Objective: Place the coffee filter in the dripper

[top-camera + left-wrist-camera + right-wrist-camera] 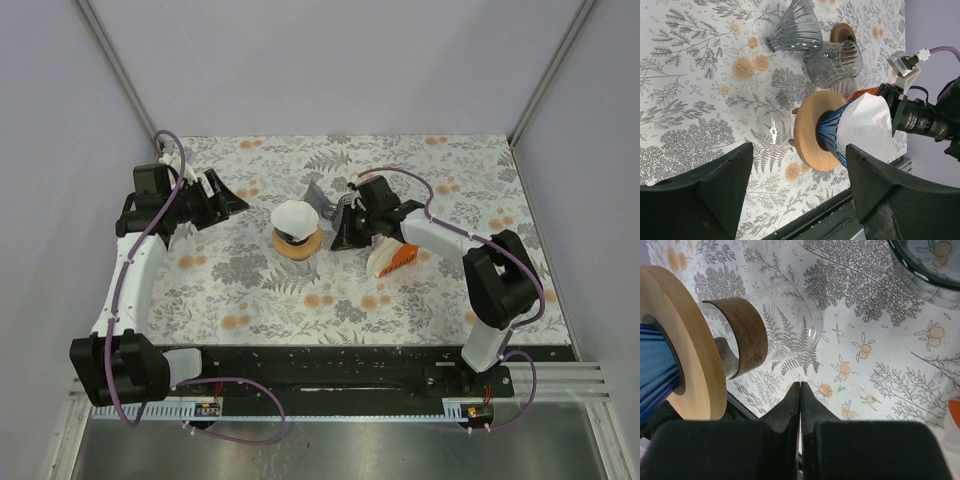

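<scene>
The blue ribbed dripper (832,134) with its round wooden collar (812,131) stands on a clear glass carafe (790,325) in the middle of the floral table. The white paper coffee filter (295,216) sits inside the dripper's cone, its rim sticking out above it (867,127). My left gripper (232,200) hangs to the left of the dripper, open, with nothing between its fingers (800,150). My right gripper (340,238) is just right of the dripper, shut on nothing, its tips (800,386) pressed together beside the carafe's brown band (742,335).
A grey ribbed glass dripper and a clear glass jug are behind the blue one. An orange and white filter pack (392,258) lies under the right arm. Grey walls close off the back and both sides.
</scene>
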Motion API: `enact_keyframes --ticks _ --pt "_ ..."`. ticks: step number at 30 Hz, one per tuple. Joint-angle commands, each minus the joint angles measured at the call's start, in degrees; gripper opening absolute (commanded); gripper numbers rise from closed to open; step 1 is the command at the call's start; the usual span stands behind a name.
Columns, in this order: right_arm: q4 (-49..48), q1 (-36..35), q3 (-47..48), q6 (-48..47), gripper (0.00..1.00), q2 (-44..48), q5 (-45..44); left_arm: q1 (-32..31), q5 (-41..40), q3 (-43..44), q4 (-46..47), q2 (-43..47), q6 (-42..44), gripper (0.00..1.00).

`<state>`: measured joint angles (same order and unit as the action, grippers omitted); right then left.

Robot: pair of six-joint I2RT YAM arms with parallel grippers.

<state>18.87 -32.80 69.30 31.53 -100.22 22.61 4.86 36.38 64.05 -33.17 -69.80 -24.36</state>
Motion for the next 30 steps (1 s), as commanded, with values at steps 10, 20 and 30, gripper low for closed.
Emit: enact_keyframes --ticks 10,20,30 --pt "-17.45 -2.27 0.32 10.3 0.0 -7.17 1.99 3.75 2.73 2.31 1.35 1.77 0.37 0.78" --pt "-23.88 -5.26 2.51 15.48 0.0 -12.01 3.41 4.63 3.96 2.13 1.79 1.24 -0.16 0.78" --pt "-25.9 -10.88 9.88 18.57 0.0 -19.3 3.58 6.91 4.93 3.01 1.97 1.42 -0.07 0.78"
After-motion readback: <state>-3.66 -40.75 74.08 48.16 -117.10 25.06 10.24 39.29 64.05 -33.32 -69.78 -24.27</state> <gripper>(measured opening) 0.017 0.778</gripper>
